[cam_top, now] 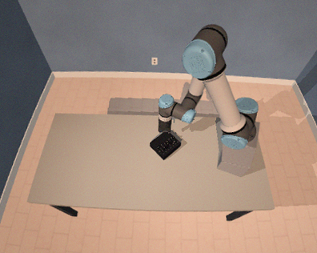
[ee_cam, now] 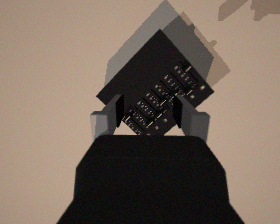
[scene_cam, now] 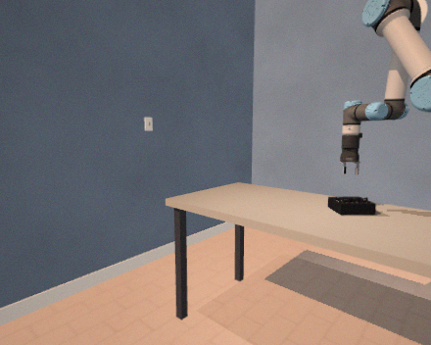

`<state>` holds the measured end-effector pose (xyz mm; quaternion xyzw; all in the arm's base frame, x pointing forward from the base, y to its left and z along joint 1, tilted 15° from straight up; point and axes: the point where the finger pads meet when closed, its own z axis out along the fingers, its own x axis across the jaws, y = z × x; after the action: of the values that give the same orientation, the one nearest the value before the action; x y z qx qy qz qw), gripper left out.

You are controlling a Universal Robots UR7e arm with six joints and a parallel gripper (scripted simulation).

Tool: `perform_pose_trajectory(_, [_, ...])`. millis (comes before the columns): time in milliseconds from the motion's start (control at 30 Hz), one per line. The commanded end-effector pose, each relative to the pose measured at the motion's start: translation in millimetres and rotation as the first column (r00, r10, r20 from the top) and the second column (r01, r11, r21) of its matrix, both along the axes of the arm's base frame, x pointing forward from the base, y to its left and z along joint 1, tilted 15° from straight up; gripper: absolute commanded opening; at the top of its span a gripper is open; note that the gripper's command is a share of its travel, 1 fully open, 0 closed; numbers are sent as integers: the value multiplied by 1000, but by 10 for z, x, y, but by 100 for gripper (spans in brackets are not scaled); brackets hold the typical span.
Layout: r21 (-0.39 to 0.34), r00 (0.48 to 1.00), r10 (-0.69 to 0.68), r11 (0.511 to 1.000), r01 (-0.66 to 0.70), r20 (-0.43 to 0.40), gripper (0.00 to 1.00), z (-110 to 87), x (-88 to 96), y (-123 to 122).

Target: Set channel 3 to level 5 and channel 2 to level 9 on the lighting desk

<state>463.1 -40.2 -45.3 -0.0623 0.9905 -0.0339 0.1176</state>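
Beige table (scene_cam: pixel 274 211), black lighting desk (cam_top: pixel 165 145) on it, open hand (scene_cam: pixel 350 169) above.

In the top view the bench (cam_top: pixel 98 173) was spread across the middle of the frame. The lighting desk (cam_top: pixel 165 145) was set on the bench just right of centre, turned at an angle to the bench edges. The arm's pedestal (cam_top: pixel 236 161) was placed to the right of the desk, at the bench's right end. In the exterior view the end effector (scene_cam: pixel 351 169) was held above the desk (scene_cam: pixel 352 205), well apart from it, near the right edge of the frame. A wall outlet (cam_top: pixel 155 60) was seen behind, at upper centre.
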Motion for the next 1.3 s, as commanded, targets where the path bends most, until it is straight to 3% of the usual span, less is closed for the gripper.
perform_pose_trajectory(0, [-10,1000,22,1000,-22,12,100,-60,-144,113])
perform_pose_trajectory(833, [-19,998,61,998,-61,5,100,-93,-169,130])
perform_pose_trajectory(1067, [-59,960,276,959,-278,-41,100,-272,-314,230])
perform_pose_trajectory(1267, [-87,854,511,850,-519,-100,100,-461,-505,364])
